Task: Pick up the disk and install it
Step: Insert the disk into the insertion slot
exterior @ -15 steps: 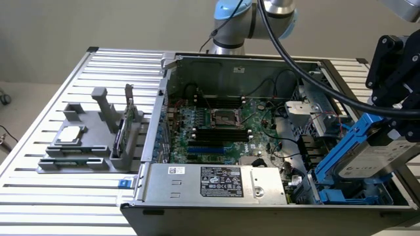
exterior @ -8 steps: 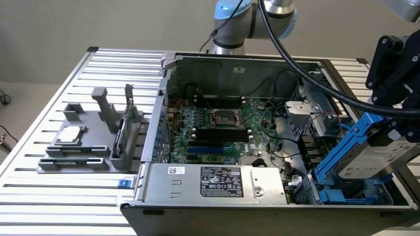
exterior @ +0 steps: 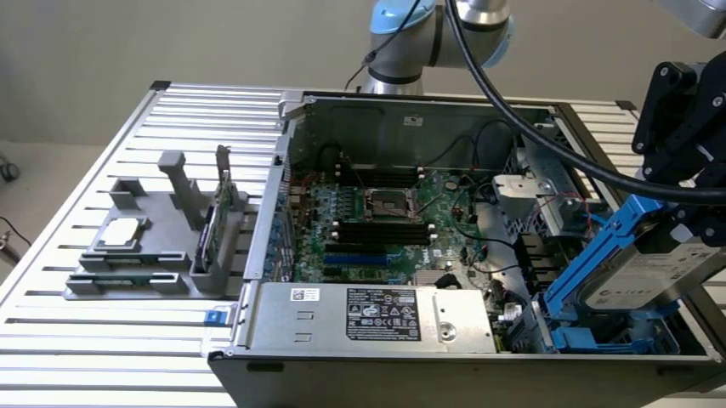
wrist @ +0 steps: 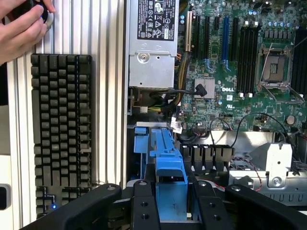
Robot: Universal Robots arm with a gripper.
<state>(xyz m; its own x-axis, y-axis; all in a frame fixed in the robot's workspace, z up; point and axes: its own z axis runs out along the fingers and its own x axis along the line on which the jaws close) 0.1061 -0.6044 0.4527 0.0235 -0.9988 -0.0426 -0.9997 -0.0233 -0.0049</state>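
Note:
The disk, a silver drive with a white label and blue side rails, hangs tilted over the drive bay in the corner of the open computer case at the exterior view's lower right. My gripper comes down on it from above and is shut on it. In the wrist view the disk's blue rail stands between my black fingers, with my gripper closed around it. More blue plastic of the bay lies just past the rail's end.
Inside the case lie the motherboard and a grey power supply. A grey fixture at the exterior view's left carries a processor chip and a green card. A keyboard and a person's hand lie beside the case.

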